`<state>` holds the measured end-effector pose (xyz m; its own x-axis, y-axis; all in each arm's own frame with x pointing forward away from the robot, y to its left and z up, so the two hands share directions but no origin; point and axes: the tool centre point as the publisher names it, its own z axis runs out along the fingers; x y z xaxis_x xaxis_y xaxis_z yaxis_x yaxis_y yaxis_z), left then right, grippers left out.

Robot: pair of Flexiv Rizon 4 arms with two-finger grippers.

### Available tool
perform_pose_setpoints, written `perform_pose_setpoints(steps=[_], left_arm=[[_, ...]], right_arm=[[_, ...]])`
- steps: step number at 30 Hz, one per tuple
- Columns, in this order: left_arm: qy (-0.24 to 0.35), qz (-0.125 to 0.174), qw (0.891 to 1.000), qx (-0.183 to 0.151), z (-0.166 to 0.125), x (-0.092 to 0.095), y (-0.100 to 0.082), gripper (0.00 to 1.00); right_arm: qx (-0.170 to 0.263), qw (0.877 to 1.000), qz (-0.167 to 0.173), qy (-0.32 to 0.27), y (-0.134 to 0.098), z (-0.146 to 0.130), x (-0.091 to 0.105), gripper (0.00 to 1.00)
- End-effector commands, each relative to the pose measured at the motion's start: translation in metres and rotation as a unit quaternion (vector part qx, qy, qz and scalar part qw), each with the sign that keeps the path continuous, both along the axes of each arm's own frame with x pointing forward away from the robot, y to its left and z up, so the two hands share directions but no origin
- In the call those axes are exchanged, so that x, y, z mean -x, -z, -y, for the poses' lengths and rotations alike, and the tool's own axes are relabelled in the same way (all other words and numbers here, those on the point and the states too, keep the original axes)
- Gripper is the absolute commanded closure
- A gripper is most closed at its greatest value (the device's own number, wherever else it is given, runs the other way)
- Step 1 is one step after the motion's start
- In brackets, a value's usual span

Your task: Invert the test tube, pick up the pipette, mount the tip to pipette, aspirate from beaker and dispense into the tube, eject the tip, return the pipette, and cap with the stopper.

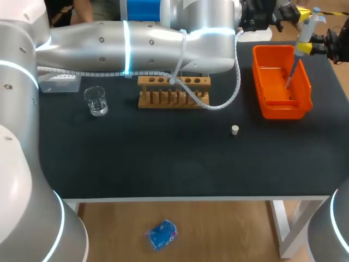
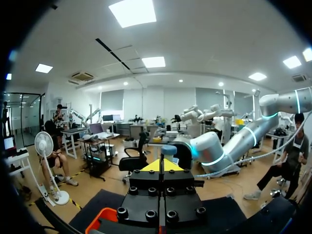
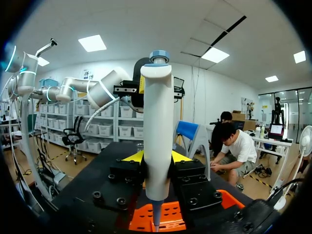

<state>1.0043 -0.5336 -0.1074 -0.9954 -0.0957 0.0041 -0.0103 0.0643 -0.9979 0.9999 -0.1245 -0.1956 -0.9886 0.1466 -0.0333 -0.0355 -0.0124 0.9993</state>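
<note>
Pipette (image 1: 304, 34) over orange bin (image 1: 260, 90), beaker (image 1: 96, 101) (clear glass)

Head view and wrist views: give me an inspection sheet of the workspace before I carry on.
Surface: black table top, no spill seen.
Job's things: clear glass beaker at the left; wooden test tube rack mid-table, no tube seen in it; small white stopper lying alone; grey-and-blue pipette held over the orange plastic bin.
Clutter: white box, partly hidden under the left arm.
Grippers: right gripper shut on the pipette; left gripper raised, facing the pipette.
Cables: white coiled cable sags from the left arm across the rack.
Surroundings: nobody reaches over the table.
</note>
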Motion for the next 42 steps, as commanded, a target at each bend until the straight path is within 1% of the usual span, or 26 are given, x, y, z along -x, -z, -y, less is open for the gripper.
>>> perform_pose_setpoints(steps=[1, 15, 27, 32, 37, 42], left_arm=[[-0.002, -0.001, 1.000, 0.002, 0.004, -0.001, 0.012, 1.00], [-0.008, -0.007, 1.000, 0.004, 0.005, 0.000, 0.021, 1.00], [-0.014, -0.003, 1.000, 0.011, 0.004, 0.002, 0.022, 1.00], [-0.018, 0.013, 1.000, 0.017, 0.001, 0.000, 0.007, 1.00], [-0.019, 0.035, 0.999, 0.014, 0.000, -0.003, -0.012, 1.00], [-0.017, 0.046, 0.999, 0.014, -0.005, -0.006, -0.028, 1.00]], right_arm=[[0.000, 1.000, 0.001, -0.004, -0.007, 0.000, -0.003, 1.00], [0.000, 1.000, 0.001, -0.004, -0.007, 0.000, -0.003, 1.00], [0.000, 1.000, 0.001, -0.004, -0.007, 0.000, -0.003, 1.00], [0.000, 1.000, 0.001, -0.004, -0.007, 0.000, -0.003, 1.00], [0.000, 1.000, 0.001, -0.004, -0.007, 0.000, -0.003, 1.00], [0.000, 1.000, 0.001, -0.004, -0.007, 0.000, -0.003, 1.00]])
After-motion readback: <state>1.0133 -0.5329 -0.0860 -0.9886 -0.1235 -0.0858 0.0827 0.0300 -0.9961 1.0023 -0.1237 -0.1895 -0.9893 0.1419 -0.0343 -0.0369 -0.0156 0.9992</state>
